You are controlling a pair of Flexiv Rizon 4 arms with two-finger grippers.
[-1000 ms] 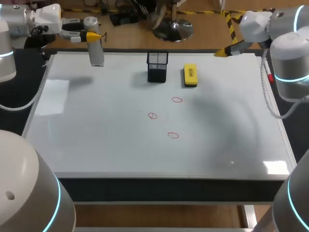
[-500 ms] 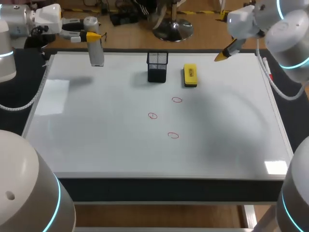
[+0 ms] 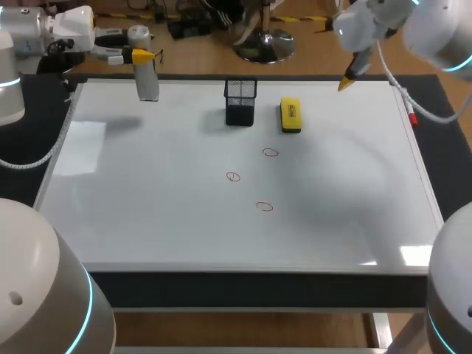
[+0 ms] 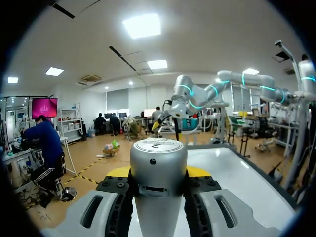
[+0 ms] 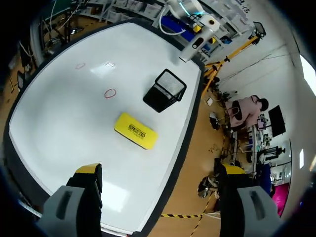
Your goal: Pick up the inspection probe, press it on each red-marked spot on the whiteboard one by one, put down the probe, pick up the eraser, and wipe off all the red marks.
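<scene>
Now left gripper [image 3: 140, 56] clasps the probe [image 3: 148, 82]; right gripper [image 5: 160, 170] gapes wide.

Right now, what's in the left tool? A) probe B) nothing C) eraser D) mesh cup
A: the left tool is shut on the grey probe, while the eraser lies flat on the whiteboard.

Left yellow-tipped gripper [image 3: 139, 55] sits over the far left corner of the white whiteboard [image 3: 147, 221], clamped on the hanging grey cylindrical probe [image 3: 147, 80]. Right yellow-tipped gripper [image 5: 160, 173] is above the far right corner, fingers spread wide.
</scene>
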